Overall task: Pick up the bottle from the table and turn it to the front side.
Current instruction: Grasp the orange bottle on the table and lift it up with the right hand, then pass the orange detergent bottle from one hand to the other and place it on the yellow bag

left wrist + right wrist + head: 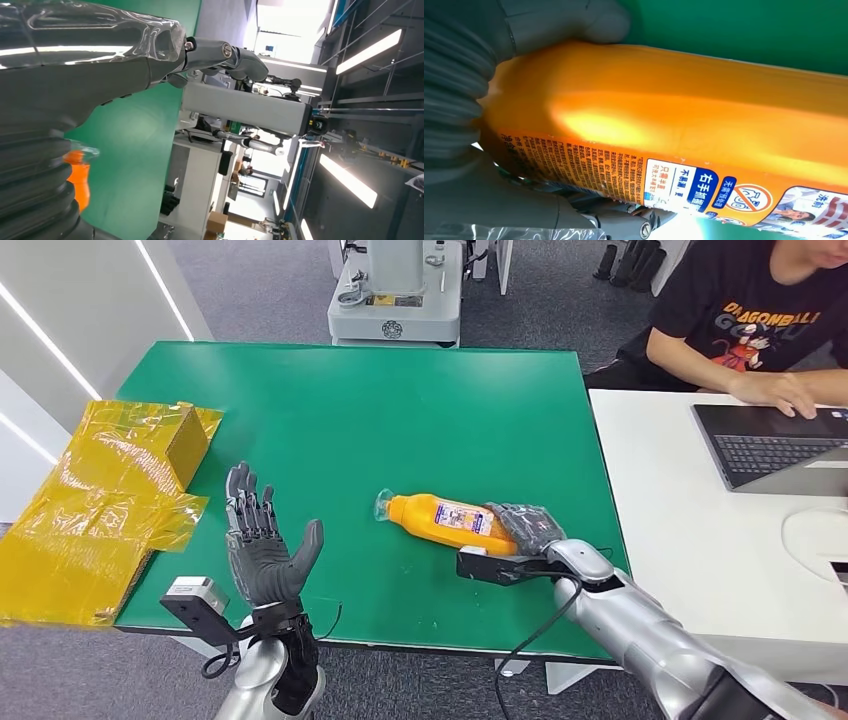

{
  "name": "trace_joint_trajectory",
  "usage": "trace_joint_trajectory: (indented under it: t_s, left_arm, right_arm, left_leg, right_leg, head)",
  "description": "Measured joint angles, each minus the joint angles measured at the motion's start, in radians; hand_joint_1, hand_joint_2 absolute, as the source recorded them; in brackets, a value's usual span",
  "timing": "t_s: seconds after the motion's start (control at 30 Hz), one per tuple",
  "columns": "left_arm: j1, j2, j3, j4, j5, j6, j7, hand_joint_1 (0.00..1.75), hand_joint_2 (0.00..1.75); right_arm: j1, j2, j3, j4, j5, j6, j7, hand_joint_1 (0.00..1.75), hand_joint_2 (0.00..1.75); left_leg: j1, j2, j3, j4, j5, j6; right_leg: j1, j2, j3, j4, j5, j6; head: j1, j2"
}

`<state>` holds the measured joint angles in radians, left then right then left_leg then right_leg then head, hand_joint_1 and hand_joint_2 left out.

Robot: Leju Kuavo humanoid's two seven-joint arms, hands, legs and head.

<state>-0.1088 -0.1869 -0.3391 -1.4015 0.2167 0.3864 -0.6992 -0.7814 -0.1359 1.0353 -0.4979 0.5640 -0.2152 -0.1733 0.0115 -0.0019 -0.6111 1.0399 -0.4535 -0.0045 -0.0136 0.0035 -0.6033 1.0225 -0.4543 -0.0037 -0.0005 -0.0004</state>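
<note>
On green table (pixel 400 400), orange bottle (pixel 445 519) (labelled) lies sideways.

A green table (pixel 350 400) fills the middle of the head view. A white desk (pixel 700 540) adjoins it on the right, with an open laptop (pixel 770 445) at its upper right. A person in a black printed T-shirt (pixel 745 315) sits at the upper right corner, one hand at the laptop. Crumpled yellow plastic wrap (pixel 100 500) overhangs the green table's left edge. Grey carpet (pixel 260 290) covers the floor at the top, where a grey machine base (pixel 395 300) stands. White wall panels with light strips (pixel 60 330) are at the upper left.
</note>
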Motion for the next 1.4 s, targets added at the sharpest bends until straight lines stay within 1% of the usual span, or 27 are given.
trace_joint_trajectory:
  t_s: [0.1,0.2,0.37,0.47,0.63,0.73,0.83,1.0,1.17,1.23,1.4]
  left_arm:
    - [0.0,0.0,0.0,0.0,0.0,0.0,0.0,0.0,1.75]
    - [-0.002,-0.001,-0.002,0.006,-0.001,-0.007,0.0,0.0,1.75]
    - [-0.016,0.0,-0.022,0.025,-0.002,-0.065,0.004,0.0,1.75]
    - [-0.03,0.001,-0.042,0.038,-0.003,-0.105,0.034,0.0,1.75]
    - [-0.068,0.002,-0.066,0.071,-0.001,-0.155,0.085,0.0,1.75]
    - [-0.096,0.002,-0.075,0.096,0.008,-0.179,0.097,0.0,1.75]
    - [-0.123,0.002,-0.08,0.121,0.021,-0.199,0.11,0.0,1.75]
    - [-0.166,0.0,-0.103,0.154,0.036,-0.234,0.128,0.0,1.75]
    - [-0.187,0.0,-0.124,0.168,0.05,-0.242,0.14,0.0,1.75]
    - [-0.189,0.001,-0.127,0.169,0.059,-0.239,0.145,0.0,1.75]
    - [-0.189,0.007,-0.128,0.169,0.078,-0.226,0.146,0.0,1.75]
  right_arm:
    - [0.035,0.013,-0.055,-0.029,0.001,-0.103,-0.031,1.75,1.75]
    - [0.068,0.03,-0.124,-0.073,-0.016,-0.218,-0.09,1.75,1.75]
    - [0.124,0.048,-0.239,-0.161,-0.08,-0.338,-0.198,1.75,1.75]
    - [0.167,0.057,-0.297,-0.208,-0.128,-0.383,-0.252,1.75,1.75]
    - [0.24,0.077,-0.344,-0.282,-0.146,-0.4,-0.295,1.75,1.75]
    - [0.27,0.093,-0.35,-0.32,-0.134,-0.397,-0.309,1.75,1.75]
    - [0.28,0.108,-0.35,-0.343,-0.123,-0.375,-0.313,1.75,1.75]
    - [0.281,0.133,-0.346,-0.362,-0.093,-0.298,-0.311,1.75,1.75]
    - [0.281,0.146,-0.332,-0.38,-0.068,-0.232,-0.309,1.75,1.75]
    - [0.281,0.148,-0.326,-0.387,-0.061,-0.191,-0.307,1.75,1.75]
    - [0.274,0.154,-0.319,-0.396,-0.071,-0.049,-0.3,1.75,1.75]
  left_leg:
    - [0.0,0.0,0.0,0.0,0.0,0.0]
    - [0.0,0.0,0.0,0.0,0.0,0.0]
    - [0.0,0.0,-0.001,0.0,0.0,0.0]
    - [0.0,0.0,-0.001,0.0,0.0,0.0]
    - [0.0,0.0,-0.001,0.0,0.0,0.0]
    - [0.0,0.0,-0.001,0.0,0.0,0.0]
    - [0.0,0.0,-0.001,0.0,0.0,0.0]
    - [0.0,0.0,-0.001,0.0,0.0,0.0]
    - [0.0,0.0,-0.001,0.0,0.0,0.0]
    - [0.0,0.0,-0.001,0.0,0.0,0.0]
    - [0.0,0.0,-0.001,0.0,0.0,0.0]
  right_leg:
    - [0.0,0.0,-0.001,0.0,0.0,0.0]
    - [0.0,0.0,-0.001,0.0,0.0,0.0]
    - [0.0,0.0,-0.001,0.0,0.0,0.0]
    - [0.0,0.0,-0.001,0.0,0.0,0.0]
    - [0.0,0.0,-0.001,0.0,0.0,0.0]
    - [0.0,0.0,-0.001,0.0,0.0,0.0]
    - [0.0,0.0,-0.001,0.0,0.0,0.0]
    - [0.0,0.0,-0.001,0.0,0.0,0.0]
    - [0.0,0.0,-0.001,0.0,0.0,0.0]
    - [0.0,0.0,-0.001,0.0,0.0,0.0]
    - [0.0,0.0,-0.001,0.0,0.0,0.0]
  head:
    - [0.0,0.0]
    - [0.0,0.0]
    - [0.0,0.0]
    - [0.0,0.0]
    - [0.0,0.0]
    - [0.0,0.0]
    - [0.0,0.0]
    - [0.0,0.0]
    - [0.0,0.0]
    - [0.0,0.0]
    - [0.0,0.0]
